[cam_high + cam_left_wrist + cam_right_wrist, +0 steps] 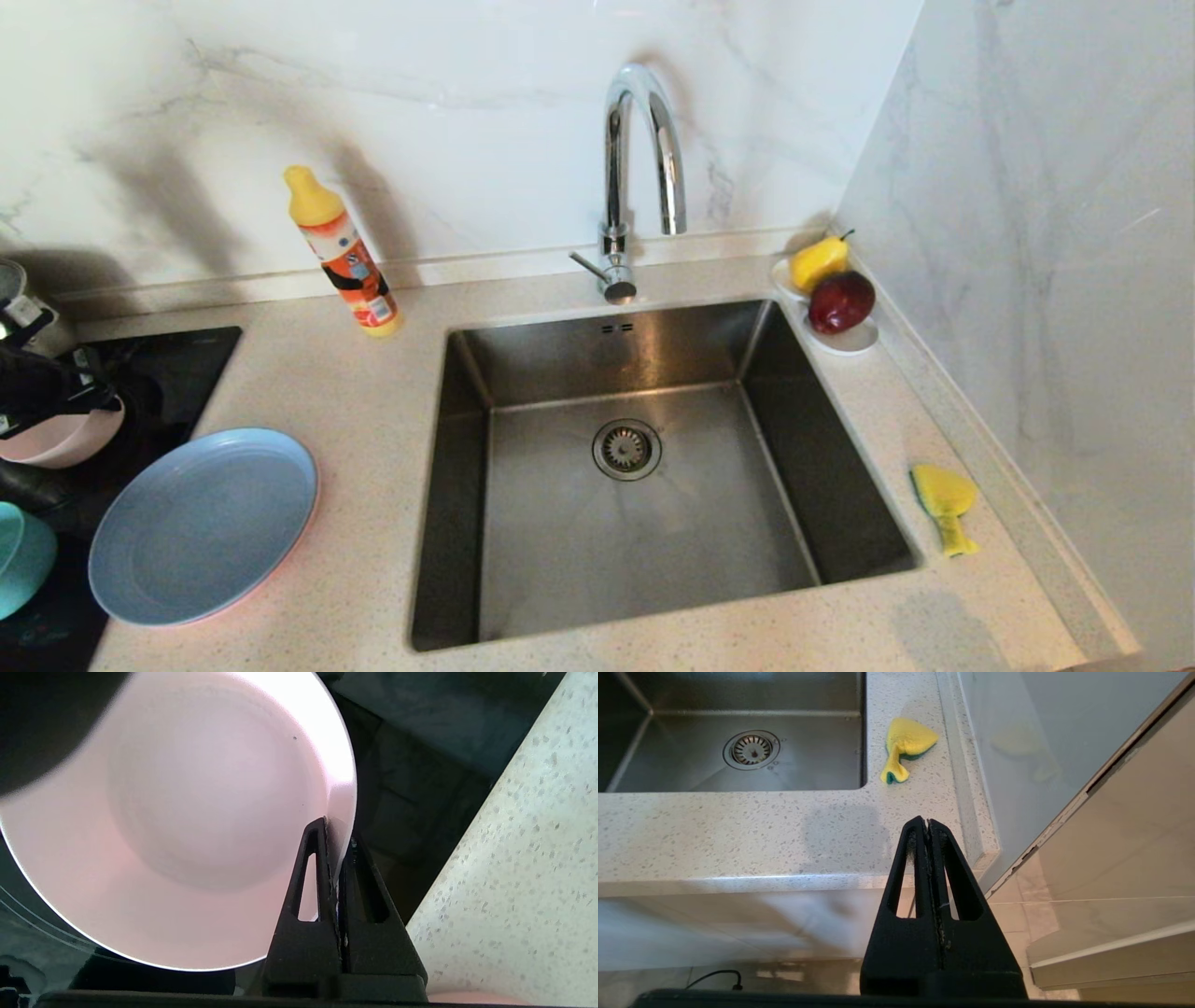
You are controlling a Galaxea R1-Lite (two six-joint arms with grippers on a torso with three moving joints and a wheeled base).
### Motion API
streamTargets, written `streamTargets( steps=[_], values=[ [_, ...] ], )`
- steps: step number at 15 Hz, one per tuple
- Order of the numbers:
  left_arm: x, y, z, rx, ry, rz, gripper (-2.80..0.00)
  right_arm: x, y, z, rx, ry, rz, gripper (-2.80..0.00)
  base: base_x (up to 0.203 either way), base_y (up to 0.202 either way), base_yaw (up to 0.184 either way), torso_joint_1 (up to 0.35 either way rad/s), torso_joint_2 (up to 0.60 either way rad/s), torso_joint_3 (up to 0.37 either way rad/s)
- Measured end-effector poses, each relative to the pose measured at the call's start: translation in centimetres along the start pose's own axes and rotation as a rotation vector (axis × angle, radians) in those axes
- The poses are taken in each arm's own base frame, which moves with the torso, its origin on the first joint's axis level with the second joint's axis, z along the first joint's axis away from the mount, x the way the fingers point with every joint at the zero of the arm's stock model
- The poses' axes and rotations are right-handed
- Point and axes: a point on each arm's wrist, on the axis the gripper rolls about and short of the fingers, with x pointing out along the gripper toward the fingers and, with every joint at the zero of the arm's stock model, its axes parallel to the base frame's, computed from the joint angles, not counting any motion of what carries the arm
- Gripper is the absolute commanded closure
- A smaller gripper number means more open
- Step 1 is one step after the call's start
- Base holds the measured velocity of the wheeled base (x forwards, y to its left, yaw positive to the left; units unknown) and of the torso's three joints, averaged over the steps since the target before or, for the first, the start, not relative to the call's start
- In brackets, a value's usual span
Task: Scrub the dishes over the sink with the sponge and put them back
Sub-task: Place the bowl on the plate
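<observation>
Left wrist view is showing the left gripper [337,835] pinching the rim of the pale pink bowl [177,812], one finger [314,868] sitting inside the wall and the other outside, pressed together with only the thin rim between them. That edge grip is probably chosen because the bowl is too wide to span, and a pinch on the wall is leaving the inside open for scrubbing. From the head, the bowl [58,443] is sitting at the far left over the dark cooktop [177,373], with the left arm reaching in low from that edge and mostly cut off by the frame, its gripper pointing down onto the rim.

Outward from there, the grey-blue plate [205,523] is lying flat on the counter [373,392] on what looks like a pink one, of which only a rim sliver is showing, and the teal bowl [23,555] is sitting at the left edge. The sink [644,373] is standing empty in the middle.

The right gripper [928,828] is hanging parked near the counter's front edge, fingers pressed together on nothing. The sponge [906,746] is lying bent on the counter just beside the sink's right rim, likely awaiting that arm
</observation>
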Motion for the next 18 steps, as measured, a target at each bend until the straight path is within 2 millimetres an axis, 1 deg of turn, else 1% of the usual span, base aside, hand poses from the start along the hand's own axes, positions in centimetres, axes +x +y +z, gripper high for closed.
streamTargets(
  steps=[2,4,7,10,13,16,18],
  values=[
    [-0.3,-0.2,0.1,0.003,-0.007,-0.003,0.00,0.0,0.0,0.0,0.000,0.000,-0.001,0.00,0.000,0.000,0.000,0.000,0.00,0.000],
    [-0.7,-0.9,0.3,0.011,-0.015,-0.011,0.00,0.0,0.0,0.0,0.000,0.000,-0.001,0.00,0.000,0.000,0.000,0.000,0.00,0.000],
    [-2.4,-2.3,0.5,0.024,-0.019,-0.028,0.00,0.0,0.0,0.0,0.000,0.000,0.000,0.00,0.000,0.000,0.000,0.000,0.00,0.000],
    [-5.5,-4.8,0.2,0.025,0.005,-0.054,0.00,0.0,0.0,0.0,0.000,0.000,0.000,0.00,0.000,0.000,0.000,0.000,0.00,0.000],
    [-10.4,-7.2,-0.2,-0.012,-0.002,-0.080,0.00,0.0,0.0,0.0,0.000,0.000,-0.001,0.00,0.000,0.000,0.000,0.000,0.00,0.000],
    [-14.7,-9.6,-1.9,0.007,0.044,-0.112,0.00,0.0,0.0,0.0,0.000,0.000,0.000,0.00,0.000,0.000,0.000,0.000,0.00,0.000],
    [-16.0,-11.1,-3.4,0.037,0.087,-0.136,0.00,0.0,0.0,0.0,0.000,0.000,0.000,0.00,0.000,0.000,0.000,0.000,0.00,0.000]
  ],
)
